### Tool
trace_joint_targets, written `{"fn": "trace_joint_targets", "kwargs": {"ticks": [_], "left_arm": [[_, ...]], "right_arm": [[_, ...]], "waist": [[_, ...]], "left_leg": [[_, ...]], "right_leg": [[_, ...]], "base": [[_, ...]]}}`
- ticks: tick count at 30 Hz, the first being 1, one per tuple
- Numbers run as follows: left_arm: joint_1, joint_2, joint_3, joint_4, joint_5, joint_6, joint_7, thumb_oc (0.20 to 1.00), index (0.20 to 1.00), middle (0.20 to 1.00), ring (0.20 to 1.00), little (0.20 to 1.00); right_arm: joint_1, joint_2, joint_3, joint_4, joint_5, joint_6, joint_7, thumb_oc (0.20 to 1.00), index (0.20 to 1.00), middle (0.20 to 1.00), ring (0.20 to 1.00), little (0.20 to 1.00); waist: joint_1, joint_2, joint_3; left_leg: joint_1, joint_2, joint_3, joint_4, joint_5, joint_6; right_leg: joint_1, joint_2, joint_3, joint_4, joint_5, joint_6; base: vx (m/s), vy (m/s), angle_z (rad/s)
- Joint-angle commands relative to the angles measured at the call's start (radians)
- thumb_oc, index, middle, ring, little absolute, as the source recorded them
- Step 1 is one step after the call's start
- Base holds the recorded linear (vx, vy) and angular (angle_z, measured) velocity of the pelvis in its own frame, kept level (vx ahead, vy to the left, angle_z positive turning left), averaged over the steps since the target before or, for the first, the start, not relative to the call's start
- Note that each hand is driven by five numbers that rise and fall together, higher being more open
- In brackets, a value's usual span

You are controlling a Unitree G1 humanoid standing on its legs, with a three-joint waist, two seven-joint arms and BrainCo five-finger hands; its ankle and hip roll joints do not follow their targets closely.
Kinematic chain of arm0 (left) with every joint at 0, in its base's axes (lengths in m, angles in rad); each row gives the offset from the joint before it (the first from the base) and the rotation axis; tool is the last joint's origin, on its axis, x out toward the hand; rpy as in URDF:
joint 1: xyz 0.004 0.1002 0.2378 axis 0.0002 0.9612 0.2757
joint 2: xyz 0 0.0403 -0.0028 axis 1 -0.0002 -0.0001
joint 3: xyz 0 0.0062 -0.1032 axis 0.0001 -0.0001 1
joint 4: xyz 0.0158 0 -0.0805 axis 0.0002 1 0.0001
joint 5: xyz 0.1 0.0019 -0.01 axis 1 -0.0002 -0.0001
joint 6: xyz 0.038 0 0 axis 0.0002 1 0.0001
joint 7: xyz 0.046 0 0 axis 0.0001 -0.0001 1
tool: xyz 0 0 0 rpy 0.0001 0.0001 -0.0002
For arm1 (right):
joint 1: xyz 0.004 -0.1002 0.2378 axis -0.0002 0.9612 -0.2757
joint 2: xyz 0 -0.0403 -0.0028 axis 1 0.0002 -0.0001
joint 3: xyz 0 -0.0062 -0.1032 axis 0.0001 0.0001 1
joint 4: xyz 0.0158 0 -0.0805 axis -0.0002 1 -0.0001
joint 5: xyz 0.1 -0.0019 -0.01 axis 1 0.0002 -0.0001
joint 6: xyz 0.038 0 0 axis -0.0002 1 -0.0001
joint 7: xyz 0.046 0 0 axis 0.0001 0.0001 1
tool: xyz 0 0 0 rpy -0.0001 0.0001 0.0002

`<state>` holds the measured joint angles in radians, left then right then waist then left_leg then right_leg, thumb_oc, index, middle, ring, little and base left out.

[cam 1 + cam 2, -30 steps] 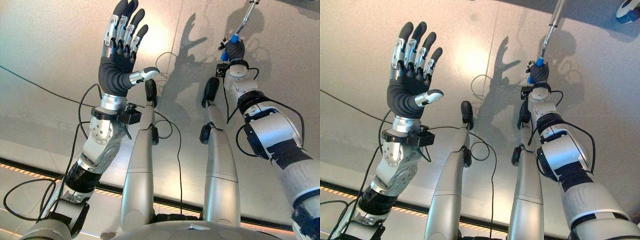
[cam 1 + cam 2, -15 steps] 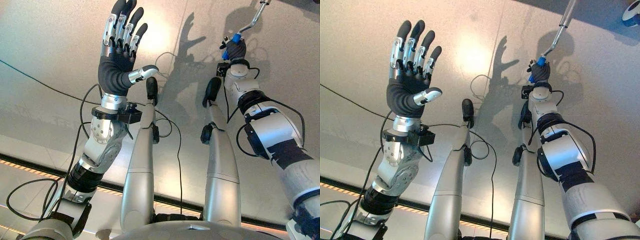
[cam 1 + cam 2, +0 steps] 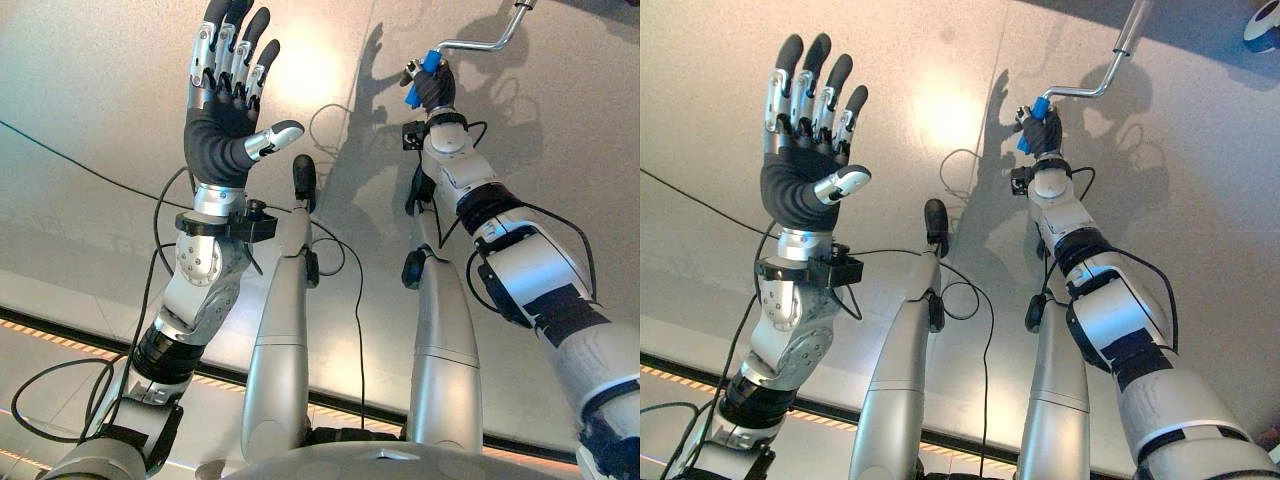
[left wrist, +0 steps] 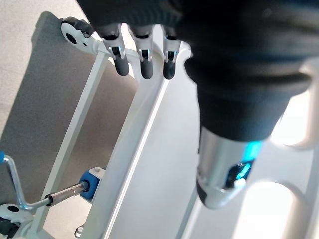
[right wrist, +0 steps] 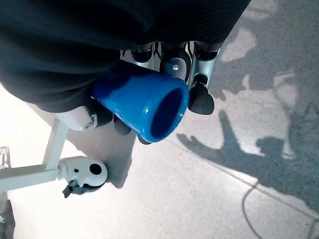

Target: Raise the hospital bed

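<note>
The right hand (image 3: 432, 88) reaches far forward over the pale floor (image 3: 90, 90), its fingers curled tight round the blue handle (image 3: 421, 70) of the bed's crank; in the right wrist view the blue handle shows as a hollow-ended cylinder clamped between the dark-tipped fingers (image 5: 200, 101) and the covered palm; from the blue handle a bent silver crank rod (image 3: 1090, 92) runs out to the side, then angles up and away toward the top edge of the eye views; the left hand (image 3: 222, 110) is held up in the air well apart from the crank, palm facing down, fingers straight and close together, thumb out to the side, holding nothing; the left wrist view looks past the straight fingers (image 4: 143, 64) at the white frame of the hospital bed (image 4: 132, 144), with slanting white rails, a white castor (image 4: 75, 34) at one corner, and a silver shaft with a blue block (image 4: 90, 179) where it meets the frame; in the right wrist view a white castor (image 5: 82, 172) on a white leg stands on the floor beside the clamped hand; a further wheel (image 3: 1262, 20) shows at the top right corner of the right eye view.
</note>
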<state>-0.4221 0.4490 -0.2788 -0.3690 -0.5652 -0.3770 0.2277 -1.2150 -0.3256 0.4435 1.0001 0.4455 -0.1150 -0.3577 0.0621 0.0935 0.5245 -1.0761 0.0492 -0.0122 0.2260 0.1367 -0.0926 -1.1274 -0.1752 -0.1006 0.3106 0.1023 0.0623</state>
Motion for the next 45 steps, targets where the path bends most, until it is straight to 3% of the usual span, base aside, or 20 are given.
{"fn": "trace_joint_targets", "kwargs": {"ticks": [1,2,4,9,19,22,26,35,40,45], "left_arm": [[0.061,0.030,0.021,-0.129,0.006,-0.043,-0.003,1.000,1.000,1.000,1.000,1.000],[0.066,0.035,0.022,-0.131,0.009,-0.048,-0.007,1.000,1.000,1.000,1.000,1.000],[0.067,0.034,0.022,-0.131,0.009,-0.048,-0.007,1.000,1.000,1.000,1.000,1.000],[0.094,0.081,0.033,-0.131,0.018,-0.062,-0.038,1.000,1.000,1.000,1.000,1.000],[0.171,0.135,0.044,-0.137,0.015,-0.055,-0.134,1.000,1.000,1.000,1.000,1.000],[0.195,0.146,0.058,-0.141,0.013,-0.054,-0.155,1.000,1.000,1.000,1.000,1.000],[0.251,0.168,0.117,-0.166,-0.010,-0.051,-0.201,1.000,1.000,1.000,1.000,1.000],[0.281,0.160,0.174,-0.180,-0.036,-0.047,-0.248,1.000,1.000,1.000,1.000,1.000],[0.283,0.131,0.182,-0.187,-0.052,-0.044,-0.251,1.000,1.000,1.000,1.000,1.000],[0.278,0.106,0.183,-0.197,-0.065,-0.048,-0.245,1.000,1.000,1.000,1.000,1.000]], "right_arm": [[-0.026,0.303,0.175,-0.160,-0.008,-0.063,0.149,0.200,0.200,0.200,0.200,0.200],[-0.005,0.287,0.162,-0.256,0.073,-0.099,0.156,0.200,0.200,0.200,0.200,0.200],[-0.004,0.285,0.163,-0.258,0.073,-0.098,0.156,0.200,0.200,0.200,0.200,0.200],[0.167,0.062,0.111,-0.774,0.173,-0.201,0.205,0.200,0.200,0.200,0.200,0.200],[0.399,-0.115,-0.029,-1.125,0.292,-0.267,0.303,0.200,0.200,0.200,0.200,0.200],[0.457,-0.133,-0.061,-1.161,0.321,-0.272,0.325,0.200,0.200,0.200,0.200,0.200],[0.618,-0.188,-0.192,-1.232,0.368,-0.294,0.342,0.200,0.200,0.200,0.200,0.200],[0.790,-0.215,-0.381,-1.204,0.352,-0.321,0.295,0.200,0.200,0.200,0.200,0.200],[0.826,-0.183,-0.466,-1.132,0.343,-0.349,0.226,0.200,0.200,0.200,0.200,0.200],[0.808,-0.178,-0.527,-0.995,0.213,-0.356,0.091,0.200,0.200,0.200,0.200,0.200]], "waist": [[0.014,0.042,-0.005],[0.008,0.039,-0.005],[0.009,0.039,-0.005],[-0.029,0.008,-0.005],[-0.076,-0.024,-0.005],[-0.086,-0.030,-0.005],[-0.112,-0.041,-0.005],[-0.137,-0.061,-0.005],[-0.145,-0.061,-0.005],[-0.147,-0.049,-0.005]], "left_leg": [[0.005,-0.109,0.067,0.151,-0.182,0.079],[0.012,-0.107,0.070,0.147,-0.182,0.078],[0.014,-0.107,0.070,0.147,-0.182,0.078],[0.053,-0.092,0.089,0.144,-0.182,0.077],[0.179,-0.075,0.110,0.088,-0.163,0.074],[0.211,-0.071,0.109,0.065,-0.154,0.071],[0.276,-0.055,0.096,0.009,-0.129,0.057],[0.347,-0.019,0.087,-0.062,-0.095,0.037],[0.367,-0.005,0.082,-0.083,-0.080,0.025],[0.369,0.001,0.078,-0.096,-0.071,0.018]], "right_leg": [[0.078,-0.056,0.067,-0.078,0.002,0.126],[0.080,-0.056,0.069,-0.078,0.002,0.126],[0.081,-0.056,0.069,-0.078,0.002,0.126],[0.105,-0.047,0.075,-0.075,0.005,0.129],[0.203,-0.016,0.069,-0.096,0.013,0.124],[0.225,-0.010,0.066,-0.100,0.011,0.121],[0.264,0.017,0.061,-0.099,-0.006,0.108],[0.289,0.062,0.057,-0.088,-0.032,0.088],[0.286,0.081,0.057,-0.067,-0.052,0.077],[0.273,0.088,0.055,-0.051,-0.066,0.068]], "base": [[0.00,0.000,0.00],[0.00,0.000,0.00],[0.00,0.000,0.00],[-0.01,-0.032,0.00],[-0.03,-0.090,-0.07],[-0.02,-0.129,0.00],[-0.01,-0.161,-0.03],[0.00,-0.137,-0.02],[0.00,-0.101,-0.03],[0.00,-0.058,-0.02]]}}
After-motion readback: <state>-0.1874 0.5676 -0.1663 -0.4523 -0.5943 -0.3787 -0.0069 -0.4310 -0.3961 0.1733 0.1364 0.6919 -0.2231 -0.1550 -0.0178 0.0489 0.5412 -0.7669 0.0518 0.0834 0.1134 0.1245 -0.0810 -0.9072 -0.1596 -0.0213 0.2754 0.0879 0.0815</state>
